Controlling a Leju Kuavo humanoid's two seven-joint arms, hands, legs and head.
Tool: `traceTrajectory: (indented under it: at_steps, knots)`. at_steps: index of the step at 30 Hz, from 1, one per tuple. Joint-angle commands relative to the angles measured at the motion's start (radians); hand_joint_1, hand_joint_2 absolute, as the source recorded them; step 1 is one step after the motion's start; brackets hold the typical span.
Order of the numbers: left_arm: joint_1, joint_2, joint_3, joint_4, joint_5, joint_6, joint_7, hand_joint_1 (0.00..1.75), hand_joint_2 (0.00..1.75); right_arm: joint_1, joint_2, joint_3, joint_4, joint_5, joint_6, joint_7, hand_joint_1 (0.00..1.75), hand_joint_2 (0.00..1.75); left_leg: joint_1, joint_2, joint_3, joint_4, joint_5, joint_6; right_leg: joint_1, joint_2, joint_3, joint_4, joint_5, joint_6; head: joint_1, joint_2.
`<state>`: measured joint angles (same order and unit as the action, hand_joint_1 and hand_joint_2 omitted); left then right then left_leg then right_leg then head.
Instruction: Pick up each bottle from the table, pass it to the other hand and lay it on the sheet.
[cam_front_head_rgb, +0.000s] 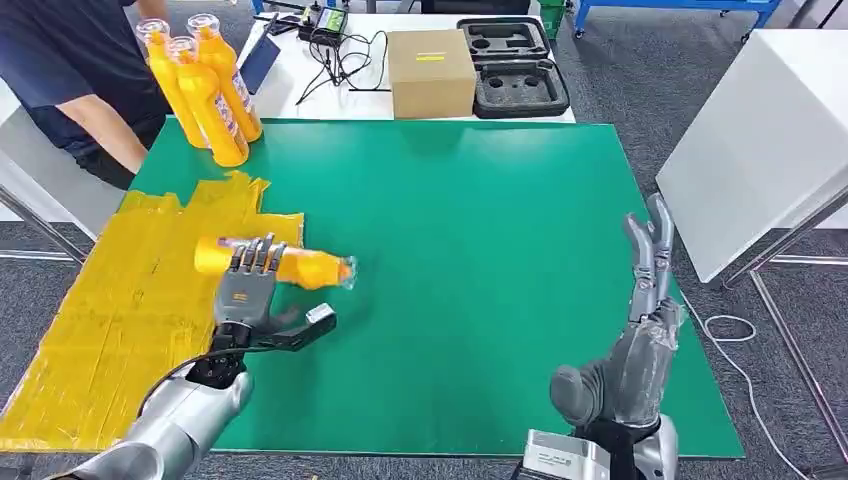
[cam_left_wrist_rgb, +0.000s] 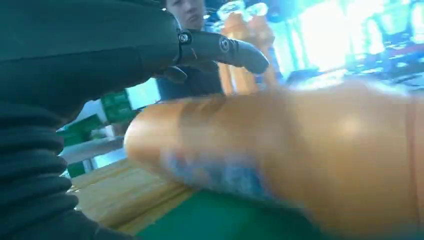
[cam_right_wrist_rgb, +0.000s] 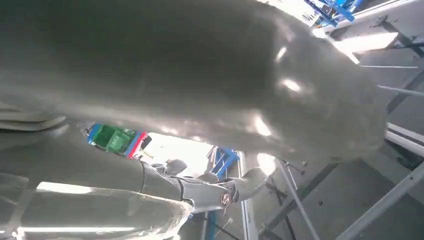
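Orange plastic, smooth and glossy, is forming the bottle (cam_front_head_rgb: 285, 266), which is lying on its side with its clear cap end pointing toward the table's middle and its base over the sheet (cam_front_head_rgb: 110, 330). A blue-and-white label is wrapping its rounded body; in the left wrist view the bottle (cam_left_wrist_rgb: 300, 155) is appearing large and blurred. The left hand (cam_front_head_rgb: 250, 295) is closing around the bottle's middle, fingers draped over the top and the thumb spread out on the near side. Whether the bottle is resting on the sheet or being held just above it cannot be told. The step in hand appears to be the laying-down; the next move is calling for the fingers to release without rolling the round body off the sheet. The sheet is looking yellow, crinkled and ragged-edged, lying over the left side of the flat green mat (cam_front_head_rgb: 480, 280). The right hand (cam_front_head_rgb: 640, 320) is hanging empty near the mat's right edge, fingers straight and apart. Three upright bottles (cam_front_head_rgb: 205, 85) are standing beside a person (cam_front_head_rgb: 75, 80) at the far left corner.
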<state>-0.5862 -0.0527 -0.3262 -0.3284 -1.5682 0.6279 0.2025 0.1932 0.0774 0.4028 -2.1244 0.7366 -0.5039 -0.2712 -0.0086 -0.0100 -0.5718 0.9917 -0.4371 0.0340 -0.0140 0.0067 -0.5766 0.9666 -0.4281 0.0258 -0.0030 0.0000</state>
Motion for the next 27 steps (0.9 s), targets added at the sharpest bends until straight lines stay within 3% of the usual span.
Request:
traceTrajectory:
  at_steps: [1,13,15,17,19,20,21,22,23,25,26,27]
  knots:
    - [-0.059,-0.008,0.004,0.073,0.026,-0.046,-0.028,0.0,0.0,0.0,-0.008,-0.012,-0.009,-0.007,0.007,0.006,0.0,0.0,0.002,0.0,0.003,0.001,-0.002,-0.003,0.002,-0.002,0.004,0.0,-0.002,-0.002,0.0,0.0]
    - [-0.054,0.002,0.068,0.06,0.044,-0.014,-0.038,0.0,0.0,0.003,-0.002,-0.019,-0.005,-0.006,0.024,0.004,0.0,0.0,0.001,0.001,0.001,0.0,-0.001,-0.001,0.001,0.0,0.001,0.0,0.0,-0.001,0.0,0.0]
    - [-0.049,-0.012,0.197,0.003,0.156,0.07,-0.142,0.0,0.0,0.0,0.008,-0.02,-0.003,-0.008,0.023,0.003,0.0,0.0,0.001,0.0,0.001,0.0,-0.001,-0.002,0.001,0.0,0.002,0.0,-0.001,-0.001,0.0,0.0]
    - [-0.035,-0.045,0.39,-0.108,0.339,0.07,-0.359,0.0,0.0,-0.006,0.019,-0.017,0.0,0.023,0.007,0.019,0.0,0.0,0.002,0.001,0.002,0.001,-0.002,-0.003,0.002,-0.001,0.003,0.0,-0.001,-0.001,0.0,0.0]
    - [-0.086,-0.073,0.496,-0.069,0.504,0.052,-0.517,0.0,0.0,-0.014,0.029,-0.021,0.009,0.047,-0.018,0.04,0.0,0.0,0.002,-0.001,-0.001,0.001,0.0,-0.002,0.001,-0.002,0.0,0.0,0.0,-0.001,0.0,0.0]
    - [-0.099,-0.104,0.55,-0.125,0.657,-0.054,-0.656,0.0,0.0,-0.025,0.027,-0.033,0.028,0.085,-0.04,0.062,0.0,0.0,0.002,-0.002,-0.002,0.002,0.0,-0.002,0.002,-0.003,-0.001,0.001,0.0,-0.001,0.0,0.0]
    - [-0.097,-0.121,0.55,-0.183,0.713,-0.115,-0.683,0.0,0.0,-0.038,0.024,-0.044,0.045,0.099,-0.066,0.062,0.0,0.0,0.002,-0.003,-0.002,0.003,-0.001,-0.002,0.002,-0.005,0.0,0.001,-0.001,-0.001,0.0,0.0]
    - [-0.085,-0.129,0.522,-0.236,0.721,-0.135,-0.648,0.0,0.0,-0.049,0.017,-0.05,0.062,0.096,-0.075,0.059,0.0,0.0,0.002,-0.004,-0.002,0.002,0.0,-0.002,0.002,-0.005,0.0,0.001,-0.001,-0.001,0.0,0.0]
    - [-0.065,-0.154,0.534,-0.333,0.903,-0.336,-0.69,0.0,0.0,-0.064,-0.001,-0.063,0.098,0.101,-0.09,0.054,0.0,0.0,0.002,-0.004,-0.002,0.003,-0.001,-0.002,0.002,-0.005,0.001,0.001,-0.001,-0.001,0.0,0.0]
    - [-0.048,-0.154,0.486,-0.41,1.053,-0.556,-0.647,0.0,0.0,-0.108,-0.025,-0.105,0.182,0.078,-0.081,0.059,0.0,0.0,0.002,-0.001,0.0,0.002,-0.001,-0.002,0.003,-0.002,0.002,-0.001,0.0,-0.001,0.0,0.0]
    - [-0.037,-0.151,0.452,-0.448,1.148,-0.647,-0.66,0.0,0.0,-0.15,-0.05,-0.14,0.253,-0.003,-0.083,0.027,0.0,0.0,0.002,0.001,0.0,0.001,0.0,-0.001,0.002,0.0,0.001,-0.001,0.001,0.0,0.0,0.0]
    - [-0.035,-0.142,0.407,-0.468,1.171,-0.642,-0.677,0.0,0.0,-0.194,-0.066,-0.177,0.31,-0.118,-0.082,-0.032,0.0,0.0,0.002,0.002,0.001,0.0,0.0,-0.001,0.002,0.0,0.002,-0.002,0.001,0.0,0.0,0.0]
